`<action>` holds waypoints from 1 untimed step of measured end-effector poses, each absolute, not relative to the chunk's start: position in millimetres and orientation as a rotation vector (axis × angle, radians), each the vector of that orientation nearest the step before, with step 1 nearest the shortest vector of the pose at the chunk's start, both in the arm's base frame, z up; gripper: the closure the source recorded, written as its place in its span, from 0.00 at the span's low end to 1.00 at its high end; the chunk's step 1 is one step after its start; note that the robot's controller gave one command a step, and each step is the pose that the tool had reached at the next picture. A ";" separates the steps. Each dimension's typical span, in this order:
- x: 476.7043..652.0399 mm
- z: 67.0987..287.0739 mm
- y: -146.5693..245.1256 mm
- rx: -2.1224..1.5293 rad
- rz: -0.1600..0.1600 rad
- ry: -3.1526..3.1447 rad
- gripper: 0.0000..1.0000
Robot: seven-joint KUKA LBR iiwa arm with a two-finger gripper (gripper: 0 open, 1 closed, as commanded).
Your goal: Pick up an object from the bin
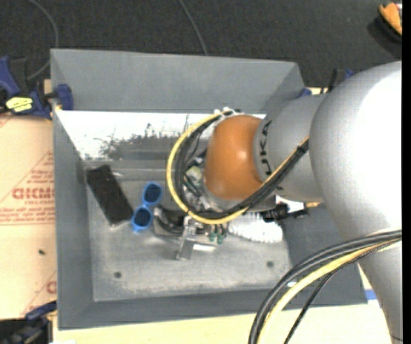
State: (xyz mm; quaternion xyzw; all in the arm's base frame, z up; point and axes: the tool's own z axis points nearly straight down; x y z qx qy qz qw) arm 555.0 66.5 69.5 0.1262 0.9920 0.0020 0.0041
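Note:
My gripper (186, 246) hangs low over the middle of the bin floor, below the orange wrist cover. Just to its upper left lies a blue piece (146, 208) made of two short round tubes, close to the gripper but apart from its tip. A black flat block (109, 193) lies slanted further left, near the bin's left wall. A white ridged thing (257, 230) pokes out from under the arm to the right of the gripper.
The arm and its looping cables cover the bin's right half. Bare grey floor shows along the front of the bin, below the gripper.

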 end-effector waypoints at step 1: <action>586.8 71.3 35.7 0.134 0.003 3.142 1.00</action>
